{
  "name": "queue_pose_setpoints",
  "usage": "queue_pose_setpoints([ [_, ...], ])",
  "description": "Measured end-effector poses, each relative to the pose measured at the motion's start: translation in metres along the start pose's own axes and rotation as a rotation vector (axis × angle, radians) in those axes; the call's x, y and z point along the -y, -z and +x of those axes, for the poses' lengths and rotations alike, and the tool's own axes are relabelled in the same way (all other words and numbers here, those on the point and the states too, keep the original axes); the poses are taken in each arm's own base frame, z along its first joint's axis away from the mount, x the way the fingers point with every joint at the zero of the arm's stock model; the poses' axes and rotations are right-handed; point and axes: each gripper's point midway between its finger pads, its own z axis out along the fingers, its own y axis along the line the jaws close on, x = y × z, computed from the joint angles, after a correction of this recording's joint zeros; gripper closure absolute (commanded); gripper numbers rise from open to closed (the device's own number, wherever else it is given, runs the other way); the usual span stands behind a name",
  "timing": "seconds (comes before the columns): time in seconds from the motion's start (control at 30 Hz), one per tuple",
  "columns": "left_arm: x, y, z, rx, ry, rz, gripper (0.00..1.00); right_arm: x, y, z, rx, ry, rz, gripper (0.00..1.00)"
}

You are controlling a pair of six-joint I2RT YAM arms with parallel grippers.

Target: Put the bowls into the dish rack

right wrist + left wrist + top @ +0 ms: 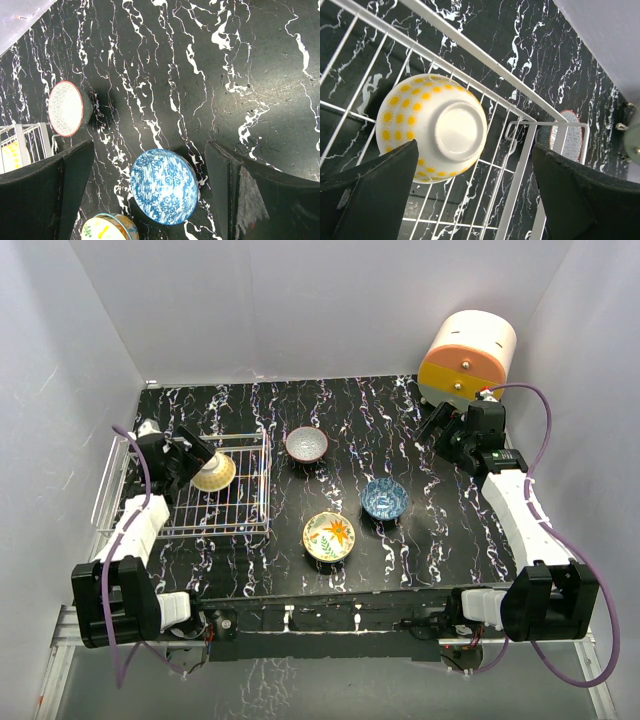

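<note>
On the counter (pixel 420 560), one bowl of four racked, three left to load.

Nearest the arm bases sits the flowered bowl (pixel 329 536), then the blue-white bowl (pixel 384 498), both on bare counter. At the left, the yellow-dotted bowl (pixel 432 127) lies base-up inside the dish rack (pixel 250 510); the left hand (pixel 475 146) hangs over it, spread wide and gripping nothing. Farther back stands the grey-white bowl (pixel 306 444), outside the rack. The right hand (pixel 150 145), also wide open and empty, hovers to the right of the blue-white bowl.
</note>
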Motion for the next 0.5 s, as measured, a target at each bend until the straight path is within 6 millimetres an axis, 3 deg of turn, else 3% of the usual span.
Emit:
queue_pose_setpoints([
  [0.33, 0.004, -0.003, -0.032, -0.024, -0.204, -0.092, 0.09, -0.001, 0.000, 0.001, -0.005, -0.001, -0.008, 0.03],
  [0.5, -0.007, -0.010, -0.026, -0.074, -0.309, -0.174, 0.11, -0.003, 0.000, 0.002, -0.010, -0.002, -0.016, 0.03],
])
